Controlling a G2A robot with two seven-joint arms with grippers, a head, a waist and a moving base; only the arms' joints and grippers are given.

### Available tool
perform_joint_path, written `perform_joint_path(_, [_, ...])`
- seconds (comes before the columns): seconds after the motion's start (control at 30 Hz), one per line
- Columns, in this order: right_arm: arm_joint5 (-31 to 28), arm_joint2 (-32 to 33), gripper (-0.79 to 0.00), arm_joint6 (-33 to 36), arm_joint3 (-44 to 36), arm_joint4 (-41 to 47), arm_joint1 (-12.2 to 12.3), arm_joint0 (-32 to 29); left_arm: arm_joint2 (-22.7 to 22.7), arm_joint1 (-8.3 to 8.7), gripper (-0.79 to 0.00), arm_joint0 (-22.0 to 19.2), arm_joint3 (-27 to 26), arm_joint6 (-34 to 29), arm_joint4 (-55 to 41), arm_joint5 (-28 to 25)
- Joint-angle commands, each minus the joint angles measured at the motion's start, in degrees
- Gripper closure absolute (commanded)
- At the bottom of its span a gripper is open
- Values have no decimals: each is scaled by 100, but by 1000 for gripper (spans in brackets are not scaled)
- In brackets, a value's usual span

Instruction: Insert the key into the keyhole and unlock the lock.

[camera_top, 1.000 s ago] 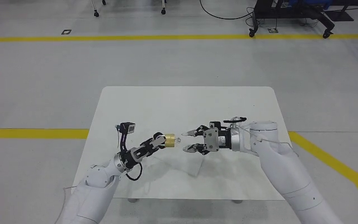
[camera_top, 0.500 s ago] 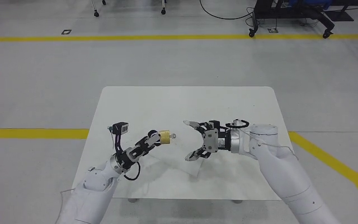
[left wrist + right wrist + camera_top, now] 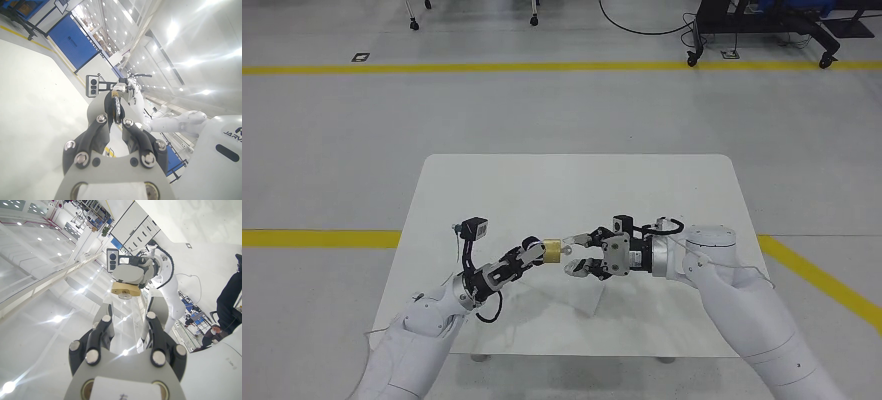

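The right gripper (image 3: 579, 254) (image 3: 130, 308) hangs above the middle of the white rectangular tabletop (image 3: 492, 190). Its two fingers (image 3: 106, 313) are spread wide and grip nothing. Just beyond its fingertips, in line with the gap between them, sits the pale round-headed key (image 3: 124, 296). It stands out of the end face of the small brass padlock (image 3: 125, 291) (image 3: 553, 251); whether a finger touches the key cannot be told.

To the left, the left gripper (image 3: 540, 254) (image 3: 114, 106) is clamped tight on the brass padlock, a finger on either side. It holds the padlock in the air with the keyed end turned right, toward the right gripper. In the left wrist view the silver shackle (image 3: 116, 108) lies between the pinching fingers, and the brass body shows past their tips. Those fingers cover the padlock's sides but leave the keyed end bare, facing the open right gripper.

On the floor, a yellow tape stripe (image 3: 322, 238) runs out to the left and right of the tabletop. A second yellow stripe (image 3: 542, 67) lies farther off, and a dark wheeled frame (image 3: 762, 30) stands at the far right.
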Motion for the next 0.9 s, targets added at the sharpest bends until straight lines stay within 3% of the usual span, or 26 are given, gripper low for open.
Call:
perform_joint_path(0.0, [-19, 12, -323, -2, -14, -15, 1, -17, 36, 5, 0, -7, -7, -25, -13, -3])
perform_joint_path(0.13, [-51, 35, -302, -26, -48, -42, 2, -50, 78, 16, 0, -11, 0, -41, -54, -12])
perform_joint_path(0.4, [-50, 77, -123, 26, -85, -99, 11, -93, 131, 43, 0, -58, 94, -140, -281, -9])
perform_joint_path(0.47, [-34, 77, 0, 34, -89, -119, 12, -87, 138, 49, 0, -61, 109, -159, -338, -16])
perform_joint_path(0.87, [220, 31, 0, 193, 98, -40, -8, 84, 131, 96, 0, -102, 210, -220, -455, -104])
